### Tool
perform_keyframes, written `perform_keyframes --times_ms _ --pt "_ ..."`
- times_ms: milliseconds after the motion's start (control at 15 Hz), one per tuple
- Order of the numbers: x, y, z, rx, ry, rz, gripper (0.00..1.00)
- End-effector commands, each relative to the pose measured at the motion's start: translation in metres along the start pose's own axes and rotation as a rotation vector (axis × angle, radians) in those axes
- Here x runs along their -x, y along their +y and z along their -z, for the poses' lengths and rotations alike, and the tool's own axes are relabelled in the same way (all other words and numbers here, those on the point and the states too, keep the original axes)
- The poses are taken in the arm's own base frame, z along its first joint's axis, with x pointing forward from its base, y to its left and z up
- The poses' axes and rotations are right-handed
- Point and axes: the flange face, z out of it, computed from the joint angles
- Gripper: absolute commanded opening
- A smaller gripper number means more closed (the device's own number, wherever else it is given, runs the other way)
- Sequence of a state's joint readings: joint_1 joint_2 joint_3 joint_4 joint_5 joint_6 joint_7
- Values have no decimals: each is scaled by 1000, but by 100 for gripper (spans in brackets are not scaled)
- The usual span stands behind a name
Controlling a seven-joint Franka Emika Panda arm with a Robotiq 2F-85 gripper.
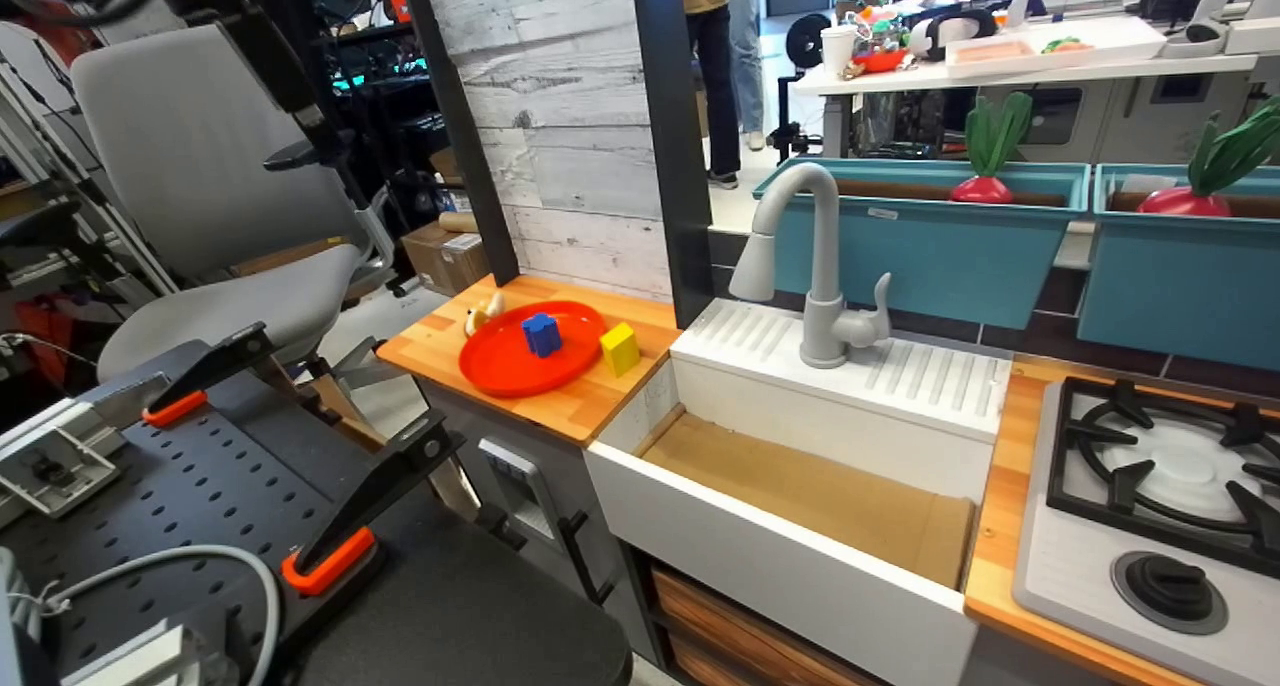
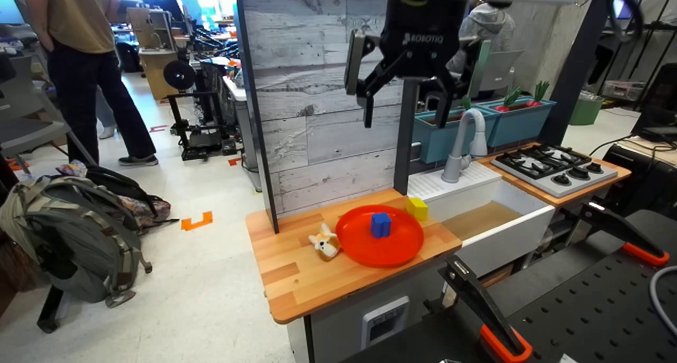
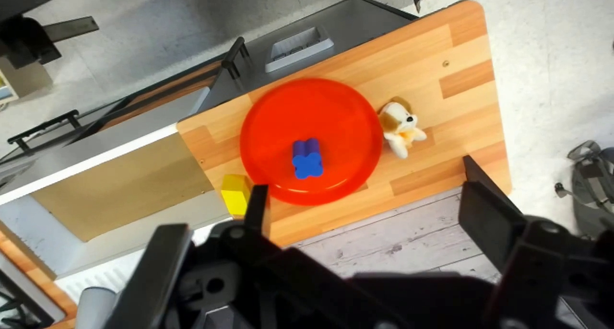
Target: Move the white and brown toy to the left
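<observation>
We see a brown-and-white toy [image 2: 326,245] beside a red plate [image 2: 386,253] bearing a blue block [image 2: 381,226];
the gripper [image 2: 404,121] hangs above, spread wide, holding nothing.

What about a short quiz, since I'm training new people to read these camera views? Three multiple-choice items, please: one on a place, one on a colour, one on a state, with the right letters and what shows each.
1. Where is the white and brown toy in relation to the red plate?
A. On the middle of it
B. Beside it
C. Underneath it

2. What colour is the block standing on that plate?
A. Green
B. Yellow
C. Blue

3. How does the gripper stand?
A. Open and empty
B. Shut on the toy
C. Shut with nothing in it

Right letters:
1: B, as the wrist view shows the toy by the plate's edge, on the wooden counter.
2: C, as the block looks blue in all three views.
3: A, as an exterior view shows its jaws wide apart with nothing between them.
</observation>
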State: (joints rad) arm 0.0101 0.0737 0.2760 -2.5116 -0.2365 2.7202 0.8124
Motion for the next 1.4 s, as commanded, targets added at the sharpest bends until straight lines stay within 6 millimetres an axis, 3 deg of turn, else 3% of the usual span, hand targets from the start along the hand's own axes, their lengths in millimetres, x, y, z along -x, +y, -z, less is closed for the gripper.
perform_keyframes --times_ms 0,133,467,533,733,1067,1333 --pt "-26 -13 -57 -37 -22 -18 100" --pt "-36 -22 -91 -42 -59 -41 100" --pt "-53 -58 -150 -19 -93 -63 100" --pt "-41 -41 -130 -27 -103 -67 100" --pt "-47 -55 -151 -20 -101 -60 100" --pt "-51 -56 -152 -21 -96 -63 100" --pt "-50 -67 -166 -24 -87 -79 100"
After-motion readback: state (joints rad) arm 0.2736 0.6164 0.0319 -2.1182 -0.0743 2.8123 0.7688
